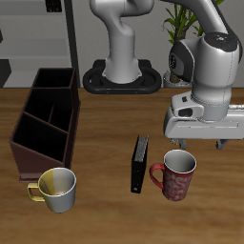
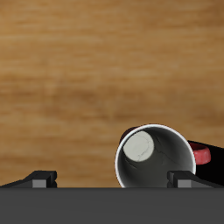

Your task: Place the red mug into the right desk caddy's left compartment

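Observation:
The red mug point(image 1: 177, 175) stands upright near the table's front edge, white inside, with its handle toward a slim black book. My gripper point(image 1: 197, 143) hovers just above and slightly behind it, open and empty. In the wrist view the red mug point(image 2: 157, 162) is seen from above, close to one fingertip point(image 2: 184, 178) and off-centre from the gripper point(image 2: 112, 180). The desk caddy point(image 1: 46, 122), a dark maroon-brown box with thin dividers, stands far across the table from the mug, and its compartments look empty.
A slim black book point(image 1: 140, 163) stands on edge right beside the red mug's handle. A yellowish-cream mug point(image 1: 56, 188) sits in front of the caddy near the table's front edge. The robot's base point(image 1: 122, 74) stands at the back.

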Tool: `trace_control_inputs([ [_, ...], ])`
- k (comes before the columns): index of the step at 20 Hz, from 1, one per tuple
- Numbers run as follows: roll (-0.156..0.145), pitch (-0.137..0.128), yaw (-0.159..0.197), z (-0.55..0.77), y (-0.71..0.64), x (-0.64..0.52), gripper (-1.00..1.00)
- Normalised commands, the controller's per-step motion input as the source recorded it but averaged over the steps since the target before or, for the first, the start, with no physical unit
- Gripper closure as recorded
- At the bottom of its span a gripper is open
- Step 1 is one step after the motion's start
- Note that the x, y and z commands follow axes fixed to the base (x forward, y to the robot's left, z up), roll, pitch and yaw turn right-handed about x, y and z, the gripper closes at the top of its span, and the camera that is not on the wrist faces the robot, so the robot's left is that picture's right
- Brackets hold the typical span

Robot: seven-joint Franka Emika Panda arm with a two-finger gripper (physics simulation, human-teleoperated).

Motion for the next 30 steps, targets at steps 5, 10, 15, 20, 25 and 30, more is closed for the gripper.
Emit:
trace_control_inputs([
  [5, -0.002, 0.036, -0.030, -0.25, -0.06, 0.01, -1.00],
  [10, 0.005, 0.034, -0.009, -0.29, -0.04, 0.02, -1.00],
  [15, 0.006, 0.058, -0.015, -0.31, 0.01, 0.01, -1.00],
  [20, 0.035, 0.033, 0.026, -0.29, 0.05, 0.00, -1.00],
  [25, 0.007, 0.033, 0.005, -0.21, 0.01, -0.02, 1.00],
  [30, 0.008, 0.017, -0.004, -0.11, -0.01, 0.02, 1.00],
])
